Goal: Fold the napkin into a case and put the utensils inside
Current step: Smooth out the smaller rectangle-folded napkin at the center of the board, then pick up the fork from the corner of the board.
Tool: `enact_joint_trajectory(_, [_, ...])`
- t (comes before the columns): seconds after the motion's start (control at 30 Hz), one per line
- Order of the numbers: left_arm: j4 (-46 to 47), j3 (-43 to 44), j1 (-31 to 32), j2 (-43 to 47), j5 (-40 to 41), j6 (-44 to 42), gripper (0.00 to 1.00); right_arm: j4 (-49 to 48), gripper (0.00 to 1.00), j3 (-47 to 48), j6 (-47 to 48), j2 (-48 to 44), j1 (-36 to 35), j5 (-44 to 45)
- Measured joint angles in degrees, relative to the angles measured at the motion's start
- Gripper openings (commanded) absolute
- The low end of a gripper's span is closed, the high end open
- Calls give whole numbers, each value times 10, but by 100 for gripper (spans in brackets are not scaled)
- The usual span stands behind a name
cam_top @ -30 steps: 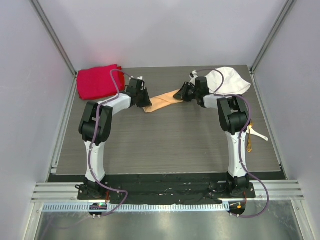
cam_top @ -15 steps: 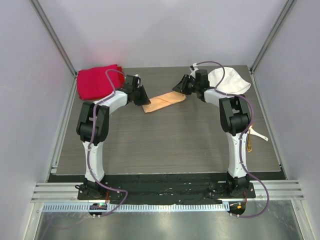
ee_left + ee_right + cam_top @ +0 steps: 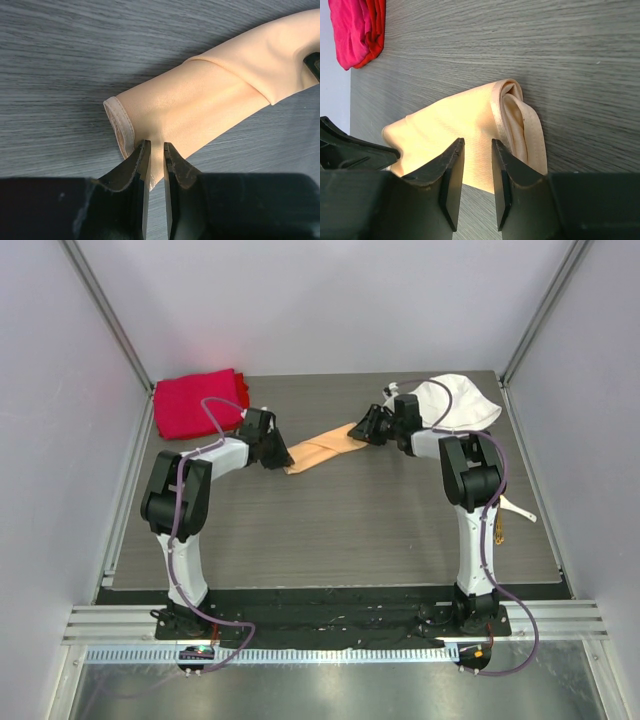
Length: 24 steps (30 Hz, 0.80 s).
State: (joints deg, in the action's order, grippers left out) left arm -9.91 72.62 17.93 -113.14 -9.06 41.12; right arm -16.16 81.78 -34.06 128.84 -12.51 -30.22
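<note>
You held the left fingers [image 3: 136, 169] slightly parted on one hemmed end of the napkin [image 3: 320, 448], likely anchoring that long fold on the far tabletop [image 3: 330, 525], while your right fingers [image 3: 451, 172] stood parted over the other end.

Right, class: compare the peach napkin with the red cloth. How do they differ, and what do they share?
The napkin is shiny pale peach and thin; the red cloth is bright red and looks thicker. The napkin is a long narrow strip lying diagonally mid-table; the red cloth is a broad pile in the far-left corner. Both are folded fabric on the table.
</note>
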Motion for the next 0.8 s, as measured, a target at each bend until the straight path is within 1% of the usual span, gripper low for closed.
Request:
enact_joint_trajectory(0.1, [-2,3,0,0,0,-3,24,11,37,2,2,-5,3,-1])
enact_joint_trajectory(0.2, [-7,14,0,2,0,-8,27,57,43,2,14,-33,5,19])
enact_joint_trajectory(0.23, [-6,16,0,4,0,-8,32,73,49,2,21,-44,5,27])
enact_joint_trajectory(0.3, [-11,16,3,17,1,-7,37,127,58,3,36,-82,5,62])
enact_joint_trajectory(0.33, [-17,16,6,28,6,-6,41,158,71,3,41,-105,6,82])
enact_joint_trajectory(0.4, [-28,16,15,58,17,-2,43,221,78,3,51,-158,7,128])
enact_joint_trajectory(0.43, [-32,16,22,72,20,3,46,250,99,2,52,-182,8,148])
enact_joint_trajectory(0.53, [-34,5,62,134,26,18,48,330,100,-13,57,-274,23,185])
enact_joint_trajectory(0.63, [-32,-15,134,204,24,25,51,394,100,-52,64,-365,57,209])
enact_joint_trajectory(0.7, [-30,-28,183,237,14,32,55,433,100,-97,68,-421,93,239])
enact_joint_trajectory(0.8, [-31,-45,253,271,-25,39,59,487,100,-178,75,-502,158,298])
